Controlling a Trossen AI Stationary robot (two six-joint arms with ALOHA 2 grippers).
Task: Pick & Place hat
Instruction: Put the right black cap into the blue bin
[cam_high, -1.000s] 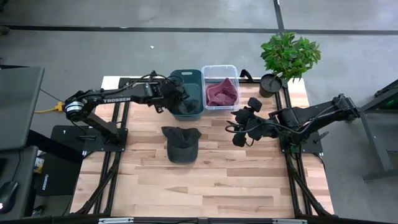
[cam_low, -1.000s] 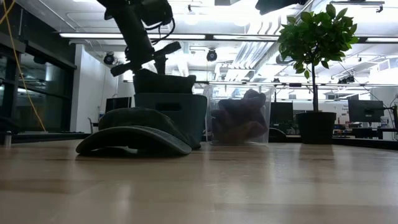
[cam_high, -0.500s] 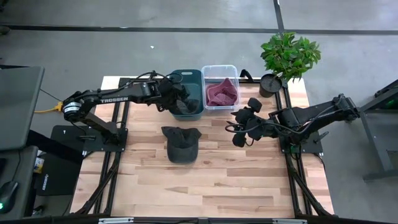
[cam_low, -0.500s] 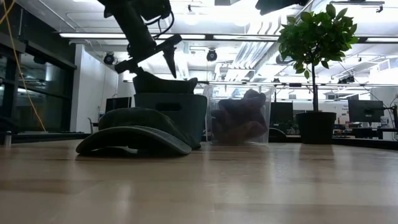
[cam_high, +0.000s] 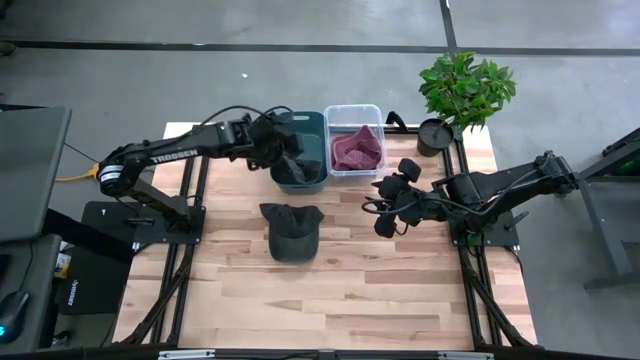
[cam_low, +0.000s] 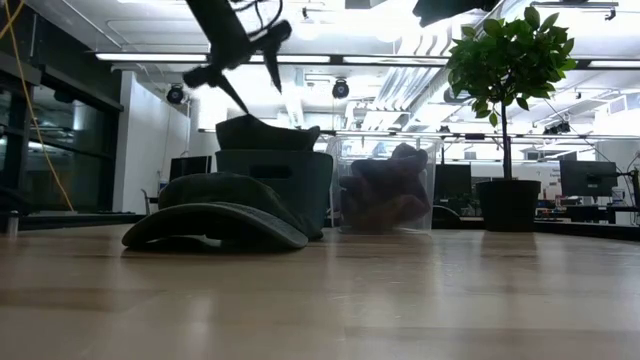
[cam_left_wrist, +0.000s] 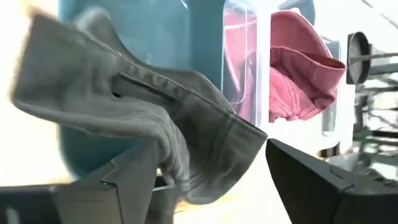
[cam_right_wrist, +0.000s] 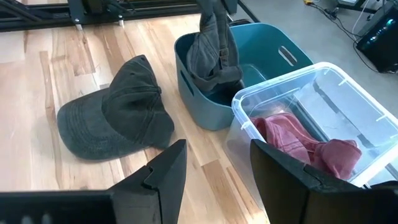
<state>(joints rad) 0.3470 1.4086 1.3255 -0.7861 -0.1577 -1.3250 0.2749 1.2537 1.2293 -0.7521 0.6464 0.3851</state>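
A grey hat (cam_right_wrist: 211, 53) sits crumpled in the teal bin (cam_high: 300, 150), leaning on the bin's wall with its top above the rim (cam_low: 265, 133). My left gripper (cam_low: 262, 100) hangs open just above it, the cloth in front of one finger (cam_left_wrist: 134, 180). A second dark grey cap (cam_high: 290, 232) lies flat on the table in front of the bin. My right gripper (cam_high: 385, 210) waits open to the right of that cap, nothing between its fingers (cam_right_wrist: 214, 162). My left gripper stands open over the grey hat's raised top (cam_left_wrist: 174, 143), slanting down from above. Whether the lower fingertip (cam_low: 243, 108) touches the cloth, I cannot tell. The hat rests in the bin, not lifted.
A clear bin (cam_high: 353, 140) with a red hat (cam_right_wrist: 305, 146) stands right of the teal bin. A potted plant (cam_high: 462, 95) is at the far right corner. Bare wood spreads over the near half of the table (cam_high: 330, 300).
My left gripper has opened, letting go of the grey hat, and has risen above the teal bin while rolling a little. The hat has stayed in the bin, its top poking over the rim.
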